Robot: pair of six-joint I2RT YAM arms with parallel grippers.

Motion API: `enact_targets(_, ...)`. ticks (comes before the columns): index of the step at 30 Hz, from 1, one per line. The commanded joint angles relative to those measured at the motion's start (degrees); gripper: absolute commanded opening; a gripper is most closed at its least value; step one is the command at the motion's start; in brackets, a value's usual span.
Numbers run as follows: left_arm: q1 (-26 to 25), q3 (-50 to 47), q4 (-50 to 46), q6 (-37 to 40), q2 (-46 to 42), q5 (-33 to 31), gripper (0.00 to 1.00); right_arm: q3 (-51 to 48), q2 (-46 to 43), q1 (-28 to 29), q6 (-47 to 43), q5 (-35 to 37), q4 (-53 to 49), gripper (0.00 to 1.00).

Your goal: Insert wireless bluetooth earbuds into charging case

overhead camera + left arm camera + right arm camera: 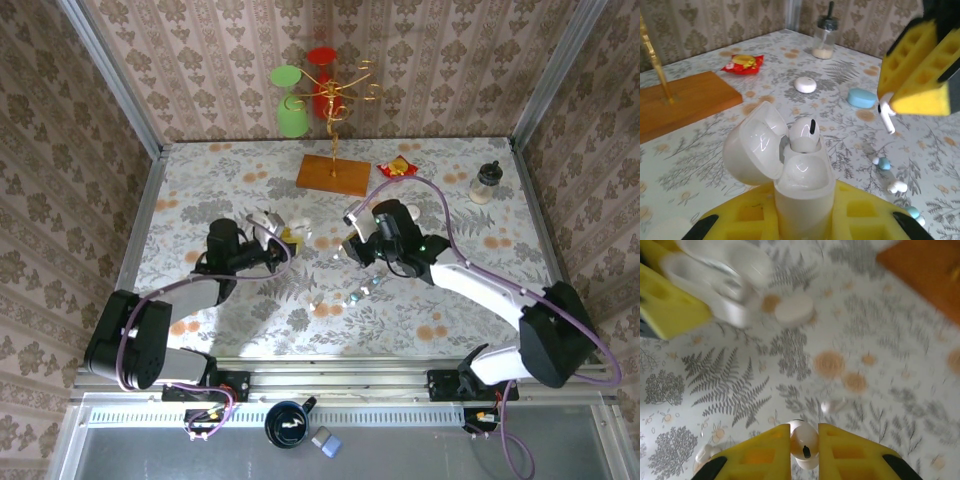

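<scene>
My left gripper (805, 212) is shut on a white charging case (805, 185) held upright, its lid (752, 150) hinged open to the left. One white earbud (805, 132) sits in the case. My right gripper (804, 440) is shut on another white earbud (804, 444), pinched between its yellow fingers (760, 452). In the left wrist view that earbud (886, 116) hangs under the right gripper's fingers (920, 65), above the table and to the right of the case. From the top view the left gripper (272, 240) and right gripper (352, 245) face each other mid-table.
Loose earbuds lie on the table: two blue ones (883, 163) and some white ones (897, 187). A closed white case (805, 84) and a blue case (861, 98) lie further back. A wooden stand base (333, 174), a snack packet (397, 168) and a shaker (486, 183) stand at the rear.
</scene>
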Motion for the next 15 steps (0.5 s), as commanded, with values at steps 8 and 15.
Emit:
enact_targets(8,-3.00,6.42,-12.34,6.37,0.51,12.11,0.00,2.73,-3.25,6.00,-9.45,6.41,6.95,0.17)
enact_targets(15,-4.06,7.21,-17.14,8.62,-0.19,11.15,0.00,4.06,-2.27,6.30,-9.30,4.45,8.97,0.17)
